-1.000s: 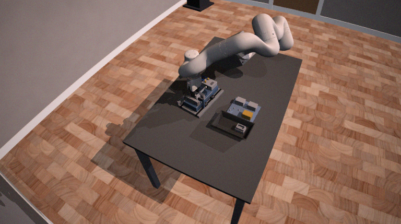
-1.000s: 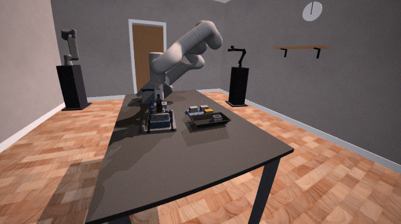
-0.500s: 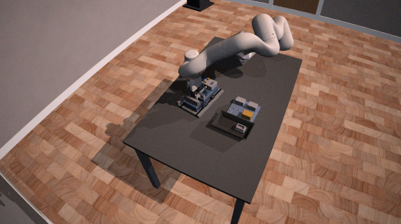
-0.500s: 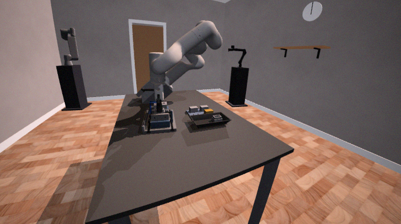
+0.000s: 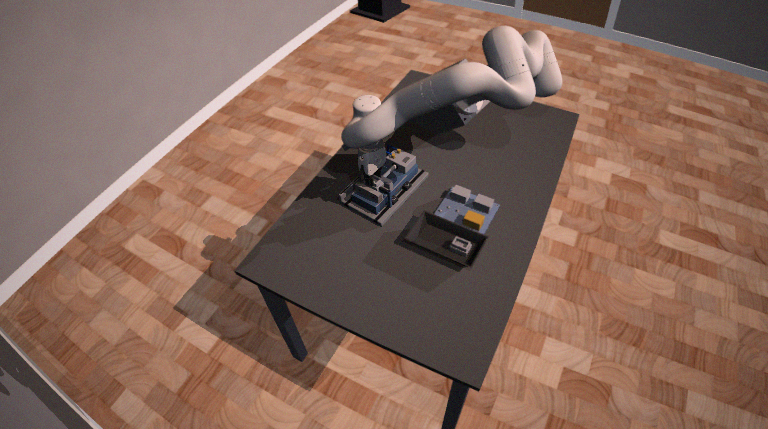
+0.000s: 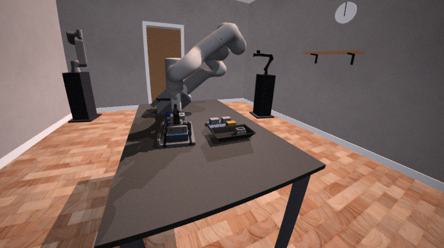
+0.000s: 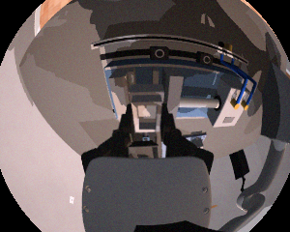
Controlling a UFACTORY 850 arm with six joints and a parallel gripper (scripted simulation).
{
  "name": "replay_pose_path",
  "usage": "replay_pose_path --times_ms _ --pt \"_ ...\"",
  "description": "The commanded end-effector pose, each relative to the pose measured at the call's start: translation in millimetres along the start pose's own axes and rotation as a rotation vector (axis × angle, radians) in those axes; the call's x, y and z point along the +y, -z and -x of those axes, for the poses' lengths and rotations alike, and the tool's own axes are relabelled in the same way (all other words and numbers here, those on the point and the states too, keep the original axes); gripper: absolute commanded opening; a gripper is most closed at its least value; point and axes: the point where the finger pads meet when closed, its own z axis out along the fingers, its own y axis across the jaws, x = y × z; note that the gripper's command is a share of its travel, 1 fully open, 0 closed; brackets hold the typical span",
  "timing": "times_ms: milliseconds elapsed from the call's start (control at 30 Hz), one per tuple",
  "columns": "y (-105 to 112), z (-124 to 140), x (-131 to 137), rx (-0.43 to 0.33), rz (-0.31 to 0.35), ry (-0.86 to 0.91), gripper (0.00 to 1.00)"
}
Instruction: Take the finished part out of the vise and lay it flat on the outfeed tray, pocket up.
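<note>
While the arm reaches down from above, the gripper (image 5: 370, 174) sits in the vise (image 5: 385, 186), left of the outfeed tray (image 5: 421, 232). Exterior: same. Wrist: fingers clamp the finished part (image 7: 145, 111) inside the vise.

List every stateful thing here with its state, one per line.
Gripper: shut on the part, down in the vise.
Part: between the jaws, not yet lifted out.
Vise: holds the part.
Tray: one pocketed part lies flat inside.
Door: closed.
</note>
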Motion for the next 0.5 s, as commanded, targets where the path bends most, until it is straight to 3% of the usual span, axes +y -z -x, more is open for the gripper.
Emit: replay_pose_path --times_ms 0,467 --pt "3 0 -1 0.001 -0.002 0.001 0.0" --pt "20 0 -1 0.001 -0.002 0.001 0.0"
